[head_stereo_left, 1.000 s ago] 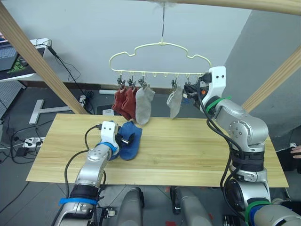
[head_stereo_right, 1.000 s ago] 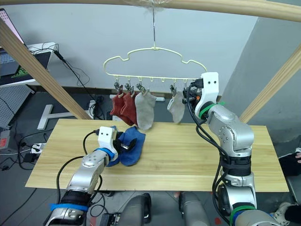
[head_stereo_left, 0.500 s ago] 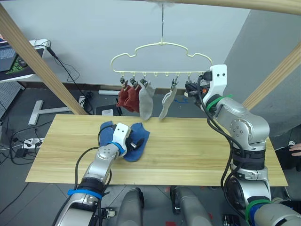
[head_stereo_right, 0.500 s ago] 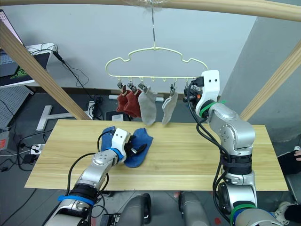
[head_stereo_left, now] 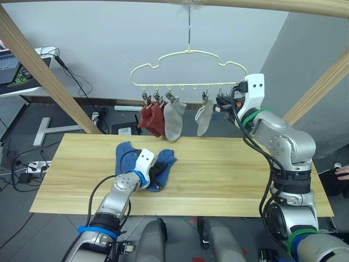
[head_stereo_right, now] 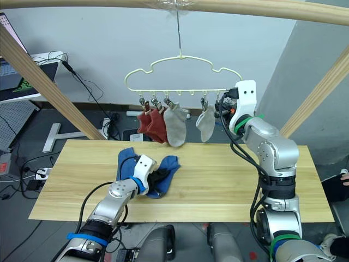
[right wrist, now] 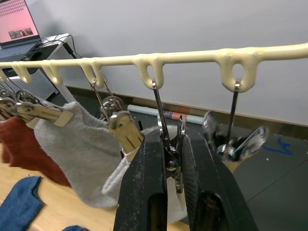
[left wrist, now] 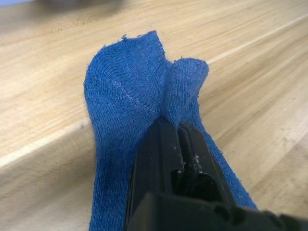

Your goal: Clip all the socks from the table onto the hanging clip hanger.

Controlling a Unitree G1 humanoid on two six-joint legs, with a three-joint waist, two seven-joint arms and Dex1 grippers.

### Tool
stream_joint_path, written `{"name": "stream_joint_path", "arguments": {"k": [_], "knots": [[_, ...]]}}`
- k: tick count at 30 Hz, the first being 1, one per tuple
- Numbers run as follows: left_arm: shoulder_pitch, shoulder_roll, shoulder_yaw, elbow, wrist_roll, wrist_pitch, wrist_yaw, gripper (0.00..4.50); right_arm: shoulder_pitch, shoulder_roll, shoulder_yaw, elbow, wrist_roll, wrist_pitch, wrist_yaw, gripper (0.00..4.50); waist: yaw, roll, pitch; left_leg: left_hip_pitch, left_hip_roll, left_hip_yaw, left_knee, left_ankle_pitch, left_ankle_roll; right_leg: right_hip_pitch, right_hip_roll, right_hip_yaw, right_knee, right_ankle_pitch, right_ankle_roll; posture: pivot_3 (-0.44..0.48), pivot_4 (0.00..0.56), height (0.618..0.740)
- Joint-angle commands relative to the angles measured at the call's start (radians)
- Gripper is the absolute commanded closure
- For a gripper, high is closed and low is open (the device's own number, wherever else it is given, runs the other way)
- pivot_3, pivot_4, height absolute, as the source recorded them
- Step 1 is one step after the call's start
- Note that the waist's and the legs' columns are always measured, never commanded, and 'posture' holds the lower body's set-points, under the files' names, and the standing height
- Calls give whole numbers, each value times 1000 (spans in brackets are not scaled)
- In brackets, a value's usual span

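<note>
Pinching ribbed blue sock (left wrist: 126, 103) — left claw (left wrist: 174, 126); right claw (right wrist: 169, 144) on metal clip (right wrist: 169, 144).

Four socks (head_stereo_left: 174, 117) hang from the clip hanger (head_stereo_left: 188, 68) above the tabletop's (head_stereo_left: 229, 174) far edge; two socks (head_stereo_left: 143, 164) lie on it at left.

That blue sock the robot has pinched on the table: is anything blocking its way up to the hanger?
Nothing visible does. The left gripper pinches the blue sock on the table, and open air lies between it and the clip hanger.
</note>
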Motion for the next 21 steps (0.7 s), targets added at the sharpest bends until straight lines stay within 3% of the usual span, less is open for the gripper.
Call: {"name": "stream_joint_path", "arguments": {"k": [1, 4, 10, 16, 21], "knots": [[31, -28, 5, -59, -56, 3, -43, 4478, -41, -16, -56, 31, 47, 65, 4, 4400, 1, 0, 0, 0, 0, 0, 0, 0, 0, 0, 0, 0, 0, 0, 0, -55, 296, 740], [25, -46, 19, -181, -107, -40, -72, 4478, -88, -7, -117, 61, 115, 176, -8, 4400, 2, 0, 1, -2, 0, 0, 0, 0, 0, -1, 0, 0, 0, 0, 0, -55, 293, 740], [7, -108, -7, -435, -146, -41, -50, 4478, -233, 76, -367, 145, 210, 441, -141, 4400, 1, 0, 0, -2, 1, -1, 0, 0, 0, -1, 0, 0, -1, 0, 0, -56, 289, 740], [-48, -158, -45, -524, -126, -44, -16, 4478, -300, 127, -468, 156, 218, 524, -216, 4400, -1, 0, 0, -3, -1, -1, -2, 0, 0, -1, 1, 0, -2, 0, 0, -63, 286, 740], [-99, -165, -54, -499, -89, -88, 12, 4478, -339, 168, -534, 138, 213, 589, -255, 4400, -7, 0, 0, -3, -1, -1, -1, 0, 0, -1, 1, -1, -2, 0, 0, -69, 286, 740]]}}
